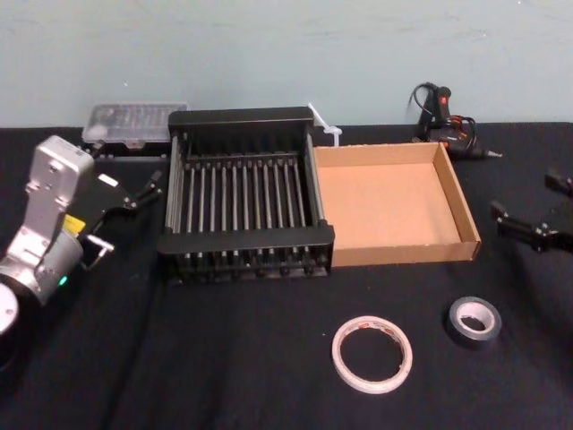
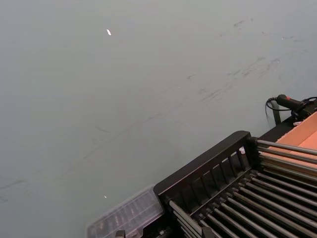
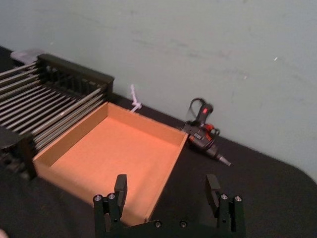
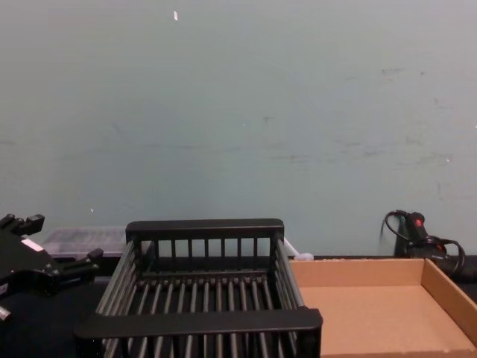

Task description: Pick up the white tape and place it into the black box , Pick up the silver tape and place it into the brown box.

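The black-clothed surface (image 1: 179, 358) carries the brown box (image 1: 403, 253) and, touching its left wall, the black box (image 1: 246, 242); both are empty. The left pincer (image 1: 130, 215) hangs just left of the black box with its fingers apart. The right pincer (image 1: 528, 202) sits right of the brown box, also spread wide. The white tape (image 1: 371, 385) lies flat in front of the boxes on the robot's side, well apart from the left pincer. The silver tape (image 1: 470, 339) lies near it on the right, not touching, nearer the robot than the right pincer. The head view shows both rolls. The right wrist view looks past its parted fingers (image 3: 120, 186) into the brown box's bare floor and to a glue gun (image 3: 203, 134) by the wall. The chest view shows the black box's railed side.
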Action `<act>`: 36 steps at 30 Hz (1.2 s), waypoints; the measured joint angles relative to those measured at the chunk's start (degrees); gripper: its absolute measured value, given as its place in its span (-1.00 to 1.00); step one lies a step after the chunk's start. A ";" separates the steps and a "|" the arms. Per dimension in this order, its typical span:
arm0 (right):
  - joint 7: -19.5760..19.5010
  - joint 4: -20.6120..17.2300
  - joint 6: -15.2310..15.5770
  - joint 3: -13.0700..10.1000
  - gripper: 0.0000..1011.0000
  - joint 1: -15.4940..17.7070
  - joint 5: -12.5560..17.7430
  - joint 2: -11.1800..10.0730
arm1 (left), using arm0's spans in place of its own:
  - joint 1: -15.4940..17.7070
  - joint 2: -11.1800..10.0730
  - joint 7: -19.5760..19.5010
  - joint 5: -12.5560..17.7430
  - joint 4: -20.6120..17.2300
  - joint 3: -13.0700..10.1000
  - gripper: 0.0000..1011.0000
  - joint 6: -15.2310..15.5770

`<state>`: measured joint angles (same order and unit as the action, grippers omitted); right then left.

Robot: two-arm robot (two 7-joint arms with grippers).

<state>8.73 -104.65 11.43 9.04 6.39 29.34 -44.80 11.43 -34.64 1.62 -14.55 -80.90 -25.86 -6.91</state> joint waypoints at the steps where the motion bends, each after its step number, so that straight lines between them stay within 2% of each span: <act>1: 0.18 -0.27 0.27 -0.23 0.98 0.41 0.19 -0.13 | 0.00 0.00 0.00 0.00 0.00 0.00 0.98 0.00; 9: 2.17 -2.38 3.16 -2.30 0.98 4.79 1.67 -0.88 | 0.00 0.00 0.00 0.00 0.00 0.00 0.98 0.00; 15: 2.81 -2.61 4.89 -2.82 0.98 6.46 1.80 -0.46 | 0.01 0.00 0.00 0.00 0.00 0.00 0.98 0.00; 27: 5.17 -2.17 8.07 -2.92 0.98 6.99 1.75 0.24 | 0.00 0.00 0.00 0.00 0.00 0.00 0.98 0.00; 36: 6.53 -1.82 10.04 -2.78 0.98 7.72 0.58 0.58 | 0.00 0.00 0.00 0.00 0.00 0.00 0.98 0.00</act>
<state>15.26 -106.48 21.46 6.27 14.12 29.93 -44.22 11.43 -34.64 1.62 -14.55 -80.90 -25.86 -6.91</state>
